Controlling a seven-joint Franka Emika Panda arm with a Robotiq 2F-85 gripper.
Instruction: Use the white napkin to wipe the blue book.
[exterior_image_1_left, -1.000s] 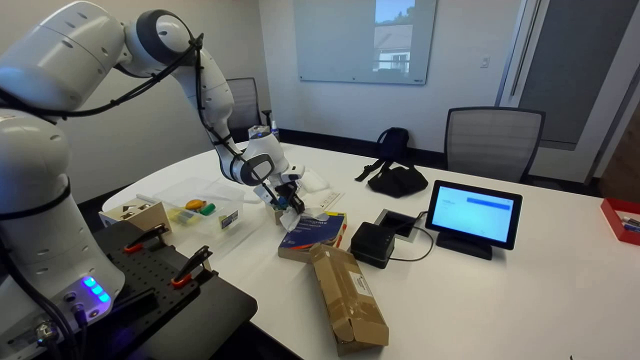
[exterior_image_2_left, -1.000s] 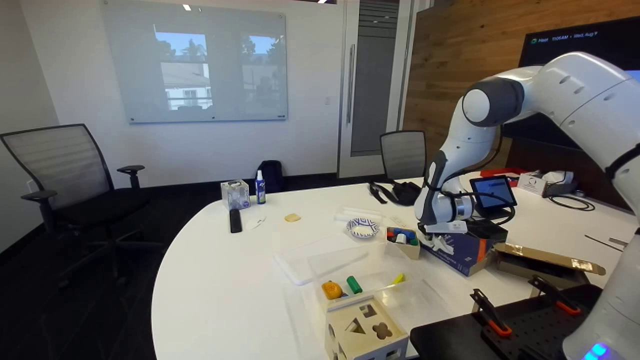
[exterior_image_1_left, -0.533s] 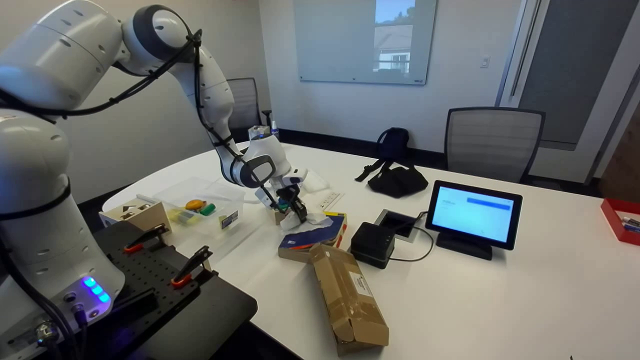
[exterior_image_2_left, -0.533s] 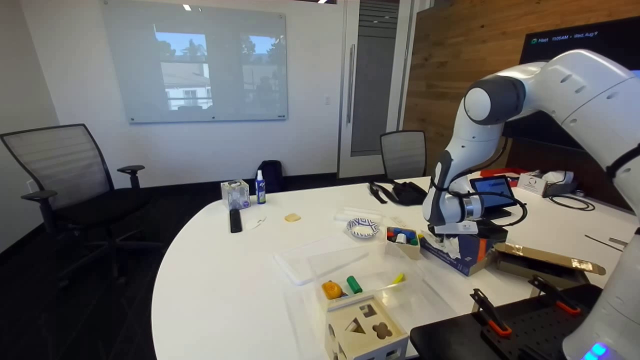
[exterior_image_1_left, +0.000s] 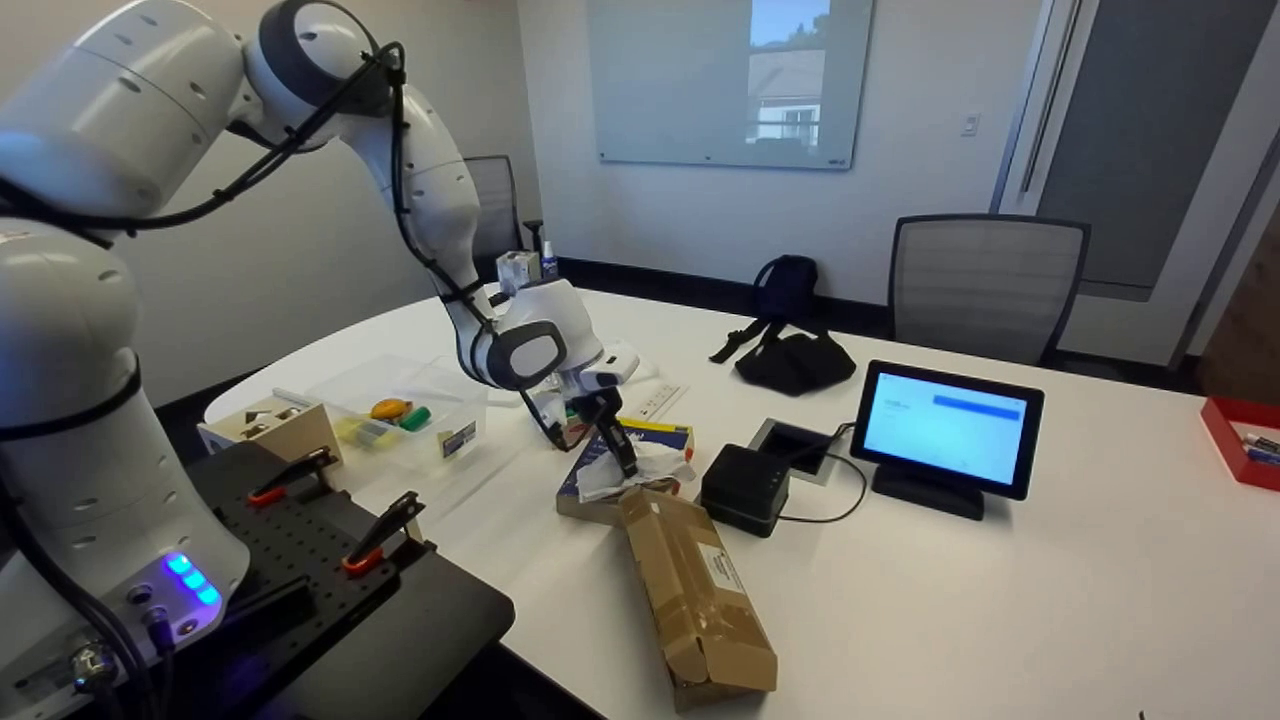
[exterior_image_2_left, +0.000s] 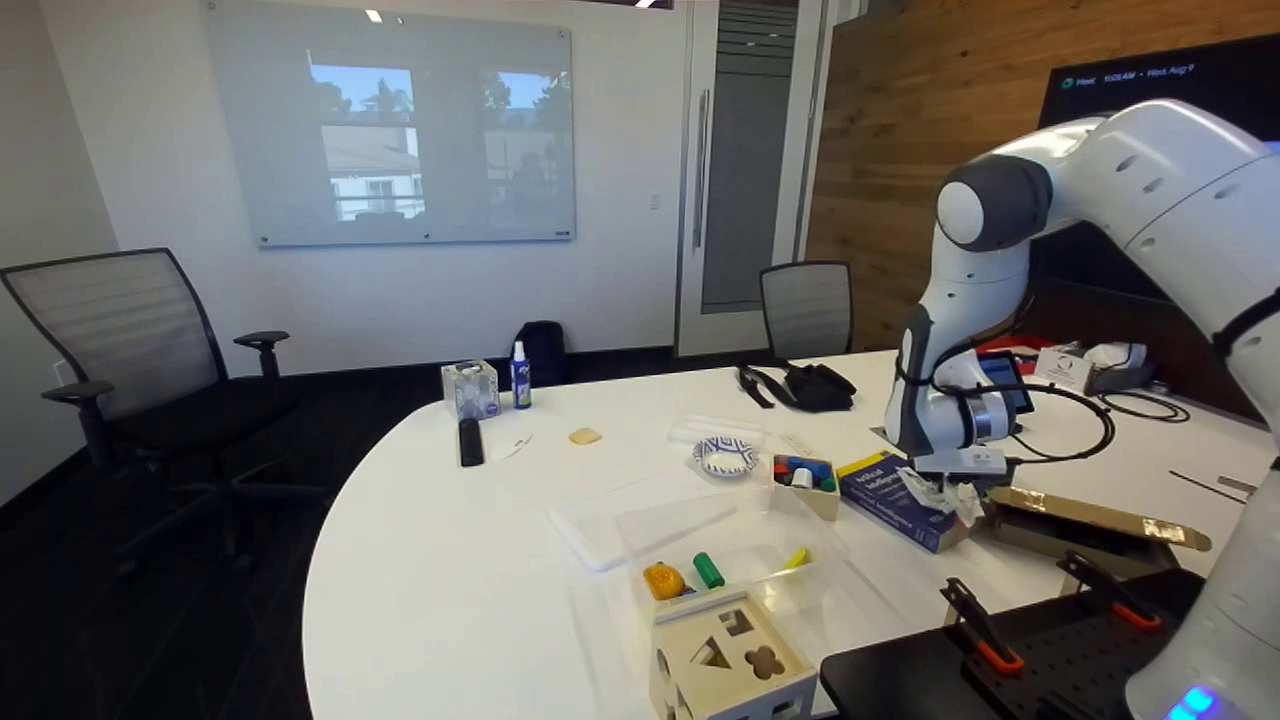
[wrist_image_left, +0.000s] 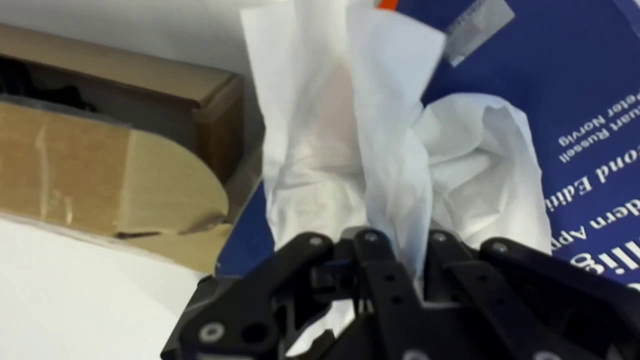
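The blue book (exterior_image_1_left: 567, 492) lies flat on the table, with a yellow band at one end. It also shows in an exterior view (exterior_image_2_left: 880, 498) and in the wrist view (wrist_image_left: 525, 65). The crumpled white napkin (exterior_image_1_left: 660, 463) rests on the book's cover near the end by the cardboard box. It shows too in an exterior view (exterior_image_2_left: 940, 492) and in the wrist view (wrist_image_left: 320, 195). My gripper (wrist_image_left: 406, 245) is shut on the napkin, which spreads out around the fingertips. In an exterior view the gripper (exterior_image_1_left: 627, 468) points down at the book. The fingertips' contact with the cover is hidden by the napkin.
A long brown cardboard box (exterior_image_1_left: 700, 600) lies against the book's end. A black box (exterior_image_1_left: 745, 487) with a cable and a tablet (exterior_image_1_left: 950, 430) stand beside it. A small tray of coloured blocks (exterior_image_2_left: 828, 502) and a patterned bowl (exterior_image_2_left: 725, 456) are at the book's other end.
My gripper has carried the napkin across the book, from the side by the block tray toward the cardboard box. The book's yellow end and title are now uncovered. The book has not visibly moved.
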